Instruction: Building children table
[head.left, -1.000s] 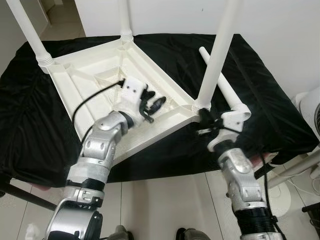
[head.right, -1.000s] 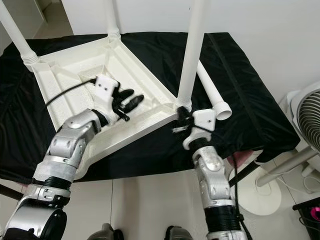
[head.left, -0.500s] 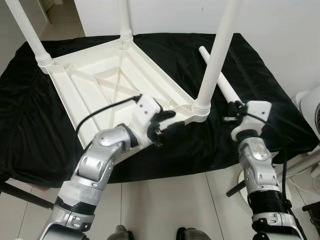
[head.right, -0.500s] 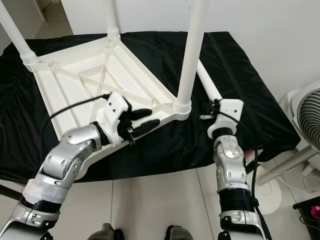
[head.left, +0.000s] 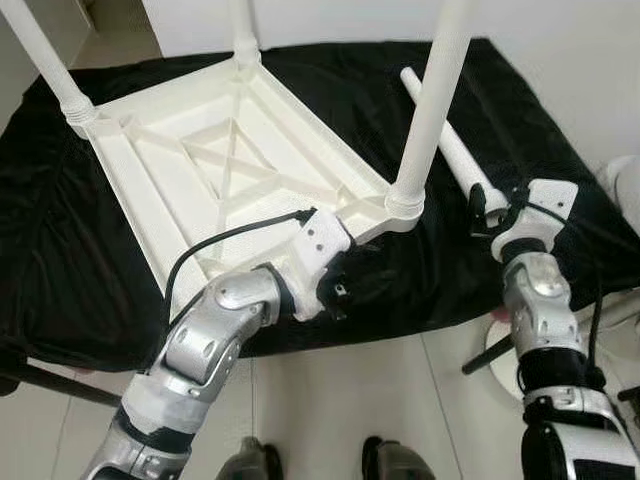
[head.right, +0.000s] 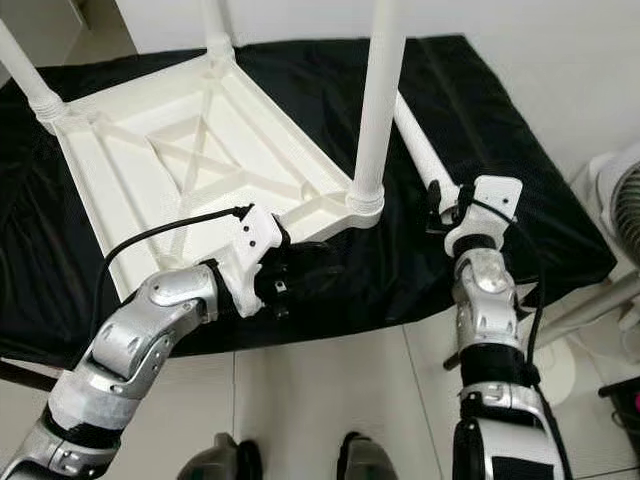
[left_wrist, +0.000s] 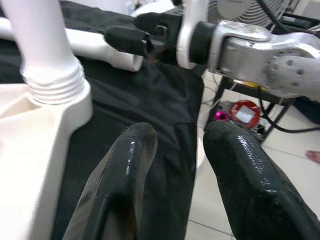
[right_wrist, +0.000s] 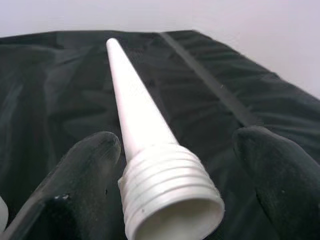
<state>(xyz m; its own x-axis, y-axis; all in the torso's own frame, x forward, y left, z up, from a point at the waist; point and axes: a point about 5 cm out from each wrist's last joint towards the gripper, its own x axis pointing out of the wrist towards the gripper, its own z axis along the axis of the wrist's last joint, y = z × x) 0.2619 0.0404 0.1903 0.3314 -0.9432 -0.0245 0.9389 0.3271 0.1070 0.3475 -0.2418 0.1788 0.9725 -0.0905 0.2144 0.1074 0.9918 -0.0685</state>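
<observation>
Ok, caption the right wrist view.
Open right gripper straddling the threaded end of the loose table leg on black cloth.

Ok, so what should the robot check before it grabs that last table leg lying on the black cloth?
1. Loose leg between right gripper fingers: ok.
2. Right gripper open wide enough: ok.
3. Threaded end faces the gripper: ok.
4. Fingers touching the leg: not ok, gaps on both sides.
5. Left gripper open, beside the upside-down tabletop, holding nothing: ok.
6. Three legs seated tight: cannot tell.
</observation>
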